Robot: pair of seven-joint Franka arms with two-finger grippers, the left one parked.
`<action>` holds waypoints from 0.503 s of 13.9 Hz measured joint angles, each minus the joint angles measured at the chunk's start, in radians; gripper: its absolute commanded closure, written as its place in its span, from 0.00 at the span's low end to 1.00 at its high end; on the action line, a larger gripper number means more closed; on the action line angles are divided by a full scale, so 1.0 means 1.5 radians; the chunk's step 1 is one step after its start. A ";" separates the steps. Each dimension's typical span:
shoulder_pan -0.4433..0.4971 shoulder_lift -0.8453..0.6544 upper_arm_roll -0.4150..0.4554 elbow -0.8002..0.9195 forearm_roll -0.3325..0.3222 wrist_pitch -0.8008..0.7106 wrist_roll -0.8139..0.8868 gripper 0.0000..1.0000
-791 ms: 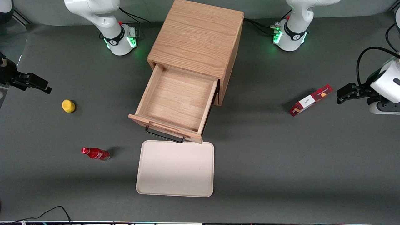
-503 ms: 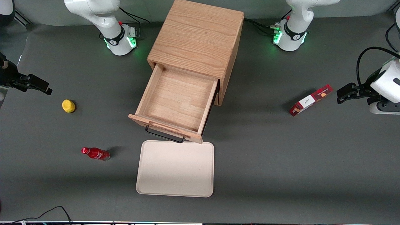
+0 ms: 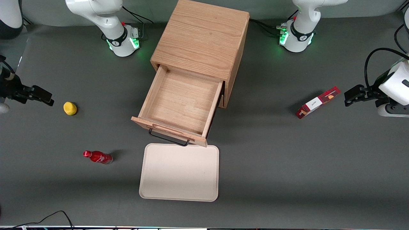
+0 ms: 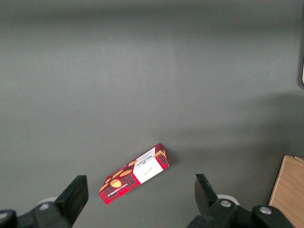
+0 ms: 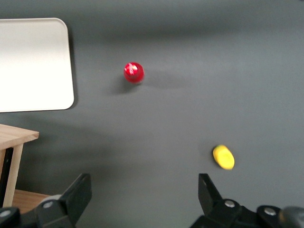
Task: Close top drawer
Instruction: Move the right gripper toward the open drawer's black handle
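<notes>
Front view first: my right arm's gripper (image 3: 44,97) hangs at the working arm's end of the table, well apart from the cabinet (image 3: 201,38). Compared with the frames a moment ago it has drifted a little nearer the camera, but it is still high above the table, well away from the yellow fruit (image 3: 70,108). In the right wrist view the two fingers (image 5: 78,194) stand wide apart with nothing between them, only bare table (image 5: 190,109) below.

Farther out, the red bottle (image 3: 97,157) stands upright, nearer the camera than the fruit. The cream tray (image 3: 179,172) lies just in front of the cabinet.

The top drawer (image 3: 179,102) is unchanged: pulled fully out and empty, its black wire handle (image 3: 167,139) overhanging the tray's edge. I judge the approach has only begun, and the push on the drawer front is not yet started.
</notes>
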 measured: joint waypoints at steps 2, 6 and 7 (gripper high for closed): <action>0.000 0.057 0.014 0.059 -0.001 0.001 -0.025 0.00; -0.001 0.180 0.058 0.188 -0.002 -0.008 -0.109 0.00; -0.006 0.206 0.080 0.212 -0.002 -0.013 -0.139 0.00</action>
